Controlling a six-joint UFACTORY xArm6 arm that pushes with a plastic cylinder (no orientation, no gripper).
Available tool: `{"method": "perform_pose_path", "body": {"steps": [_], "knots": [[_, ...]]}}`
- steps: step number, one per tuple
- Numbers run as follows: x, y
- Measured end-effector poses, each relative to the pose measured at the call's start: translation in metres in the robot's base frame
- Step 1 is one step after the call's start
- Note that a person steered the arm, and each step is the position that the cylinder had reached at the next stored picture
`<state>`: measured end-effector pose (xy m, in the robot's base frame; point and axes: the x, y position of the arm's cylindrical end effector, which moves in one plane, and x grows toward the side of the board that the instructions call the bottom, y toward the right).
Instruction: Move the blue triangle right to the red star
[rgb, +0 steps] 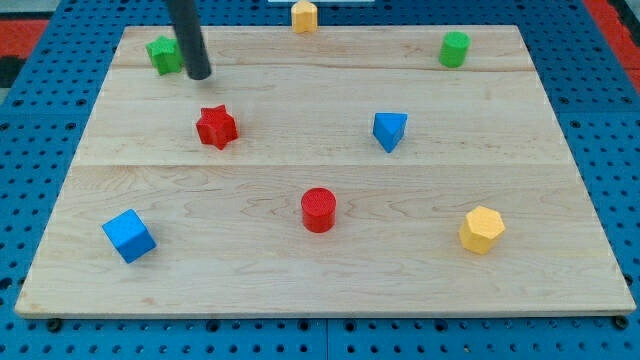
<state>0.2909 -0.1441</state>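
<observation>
The blue triangle (389, 130) lies right of the board's middle, in the upper half. The red star (216, 127) lies well to its left, at about the same height in the view. My tip (199, 74) is on the board near the view's top left, just above the red star and close to the right of a green block (163, 54). The tip is far to the left of the blue triangle and touches no block.
A red cylinder (318, 210) sits below the middle. A blue cube (129, 236) is at the bottom left, a yellow hexagon (481, 229) at the bottom right. A green cylinder (454, 48) is at the top right. A yellow block (304, 15) sits at the top edge.
</observation>
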Motion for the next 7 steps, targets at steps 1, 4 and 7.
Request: {"method": "perform_pose_path", "body": {"steps": [1,4,7], "knots": [[0.018,0.055],[0.023,0.099],[0.040,0.112]]}}
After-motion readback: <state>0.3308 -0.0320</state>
